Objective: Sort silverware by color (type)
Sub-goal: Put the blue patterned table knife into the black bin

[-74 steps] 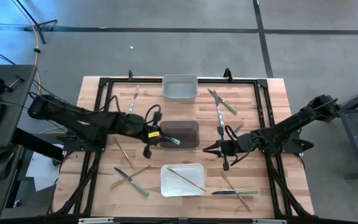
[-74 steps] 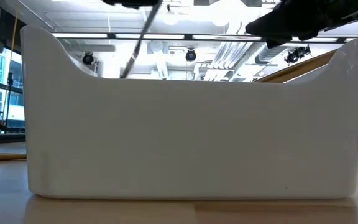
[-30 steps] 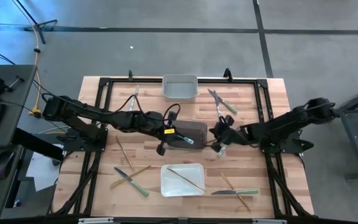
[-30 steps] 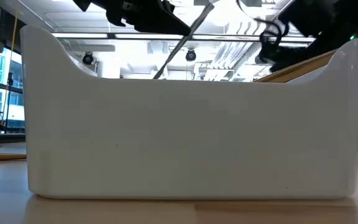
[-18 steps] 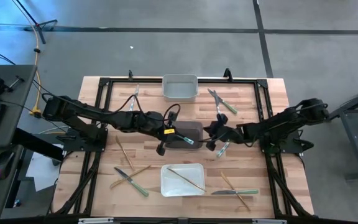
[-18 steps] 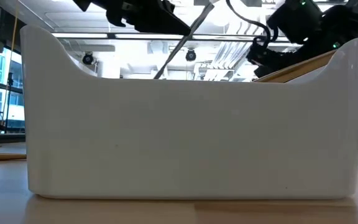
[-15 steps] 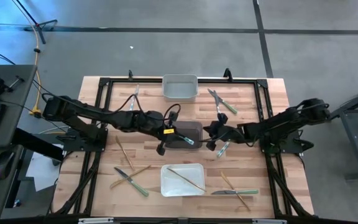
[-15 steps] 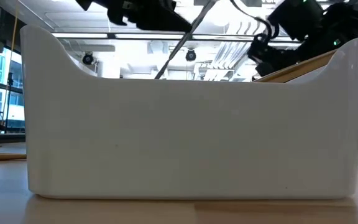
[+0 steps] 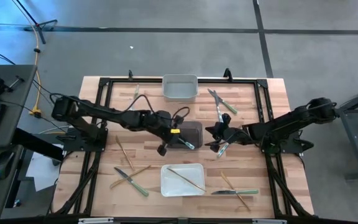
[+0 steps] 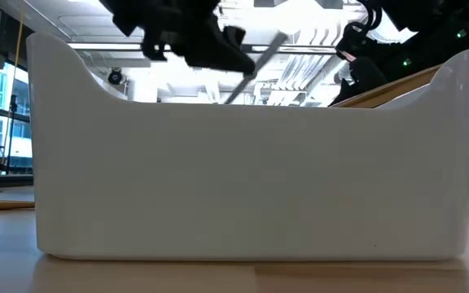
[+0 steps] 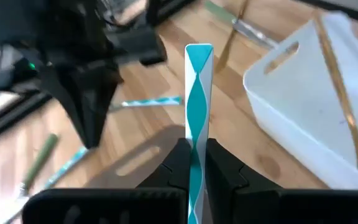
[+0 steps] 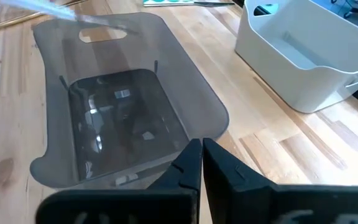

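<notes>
I'm holding a pale blue utensil (image 11: 197,118) clamped in the left gripper (image 9: 178,135), its long axis angling out over the dark bin (image 9: 191,129) directly below, while the right gripper (image 9: 218,140), fingers together and empty, is waiting just beside that bin.

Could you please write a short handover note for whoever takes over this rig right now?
Left gripper: shut on a pale blue utensil, held above the dark middle bin.
Right gripper: shut, apparently empty, beside that bin's other end.
Done: a tan utensil lies in the near white bin. The far white bin looks empty.
Left: drop the blue utensil; sort the loose silverware by the far bin and at both sides of the near bin.
</notes>
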Available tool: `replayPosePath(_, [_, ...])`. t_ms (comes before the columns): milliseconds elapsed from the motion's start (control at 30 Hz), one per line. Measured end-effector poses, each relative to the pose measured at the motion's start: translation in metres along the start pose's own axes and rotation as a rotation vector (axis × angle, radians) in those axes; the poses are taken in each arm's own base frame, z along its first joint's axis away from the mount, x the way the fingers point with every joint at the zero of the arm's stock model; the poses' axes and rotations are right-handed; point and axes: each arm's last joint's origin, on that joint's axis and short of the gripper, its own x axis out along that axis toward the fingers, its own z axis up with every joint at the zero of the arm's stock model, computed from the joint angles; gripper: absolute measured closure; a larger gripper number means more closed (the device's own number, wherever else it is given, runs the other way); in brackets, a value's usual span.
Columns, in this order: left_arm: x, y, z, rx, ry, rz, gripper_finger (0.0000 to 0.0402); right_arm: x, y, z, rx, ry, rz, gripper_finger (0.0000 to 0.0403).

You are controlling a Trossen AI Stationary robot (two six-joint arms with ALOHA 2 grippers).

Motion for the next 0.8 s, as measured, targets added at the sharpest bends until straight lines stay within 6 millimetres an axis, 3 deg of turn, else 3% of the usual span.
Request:
replayPosePath(500, [0.031,0.012,-0.040,-0.133,0.134,0.066,0.0386,0.000,0.000,0.000,0.000,0.004,-0.001,0.0403])
replayPosePath(800, [0.032,0.013,-0.043,-0.163,0.179,0.112,0.0352,0.000,0.000,0.000,0.000,0.005,0.004,0.0403])
